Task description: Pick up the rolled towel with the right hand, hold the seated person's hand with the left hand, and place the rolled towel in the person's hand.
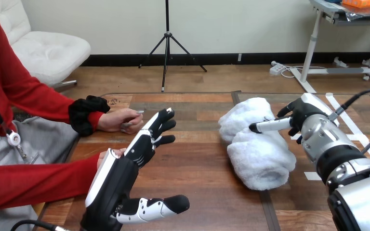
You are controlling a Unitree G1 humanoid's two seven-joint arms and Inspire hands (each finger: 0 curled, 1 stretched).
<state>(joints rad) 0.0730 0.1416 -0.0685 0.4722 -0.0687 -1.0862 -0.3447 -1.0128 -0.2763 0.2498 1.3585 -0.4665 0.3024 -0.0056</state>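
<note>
Left hand (121,177) spread open, hiding most of person's nearer hand (101,158), right hand (302,114) on rolled towel (260,156), grip unclear

2 white, fluffy rolled towels are laid side by side on the wooden surface (197,192), touching each other. The nearer rolled towel (261,161) is set at a slant, its round end turned toward the view's bottom edge. The farther rolled towel (243,115) is pressed against its far-left side. The person's farther hand (123,120) is rested loosely curled on the surface, well left of the nearer rolled towel. The person's nearer hand (105,157), also well left of it, is mostly hidden behind the left hand (142,144).
</note>
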